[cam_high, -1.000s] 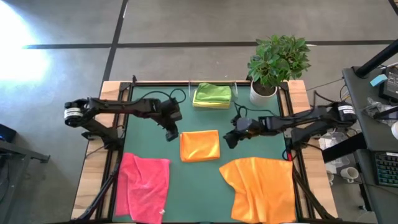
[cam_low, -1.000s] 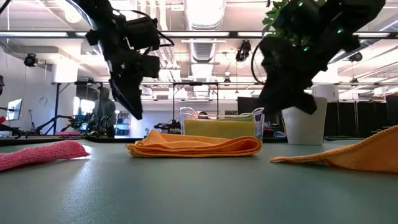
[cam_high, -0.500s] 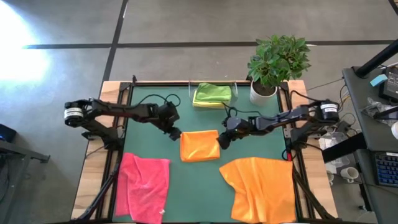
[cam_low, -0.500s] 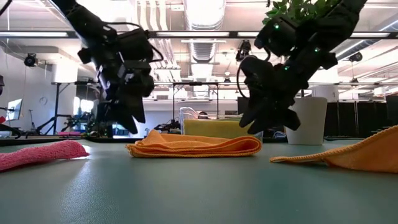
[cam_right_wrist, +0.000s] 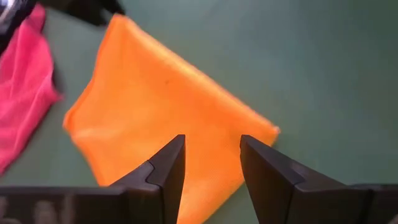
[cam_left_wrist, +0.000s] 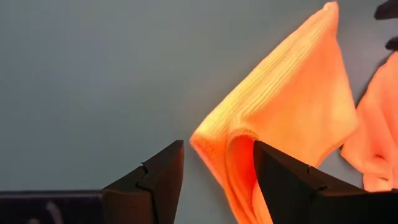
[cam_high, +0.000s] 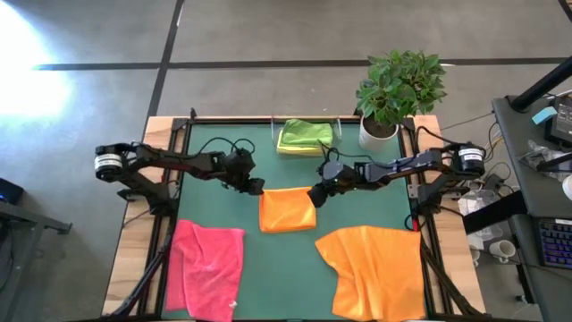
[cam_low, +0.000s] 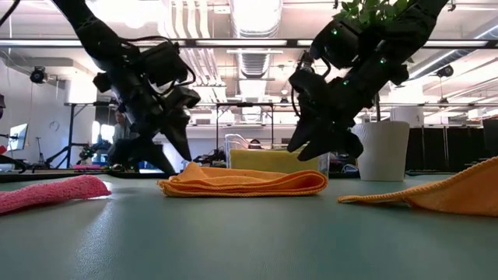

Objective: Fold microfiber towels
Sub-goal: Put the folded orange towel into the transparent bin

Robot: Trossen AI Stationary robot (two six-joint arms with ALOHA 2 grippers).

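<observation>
A folded orange towel [cam_high: 287, 209] lies flat on the green mat [cam_high: 375, 210] at the table's middle. My left gripper [cam_high: 256, 188] is open at the towel's far left corner [cam_left_wrist: 214, 134], which shows between its fingers. My right gripper [cam_high: 315, 195] is open just above the towel's far right corner [cam_right_wrist: 264, 127]. A second orange towel [cam_high: 371, 273] lies spread out at the near right, and a pink towel [cam_high: 207, 268] lies crumpled at the near left. A lime green towel [cam_high: 305, 134] lies folded on a yellow one [cam_low: 272, 161] at the far edge.
A potted plant [cam_high: 398, 89] in a white pot stands at the far right corner, close behind my right arm. A clear holder [cam_low: 233, 148] surrounds the green and yellow stack. Bare mat lies between the folded towel and the stack.
Both grippers have come down and closed in on the folded orange towel. My left gripper has come down to the towel's far left corner. My right gripper has gone toward the table's left edge to the towel's far right corner. The towel has stayed still.
</observation>
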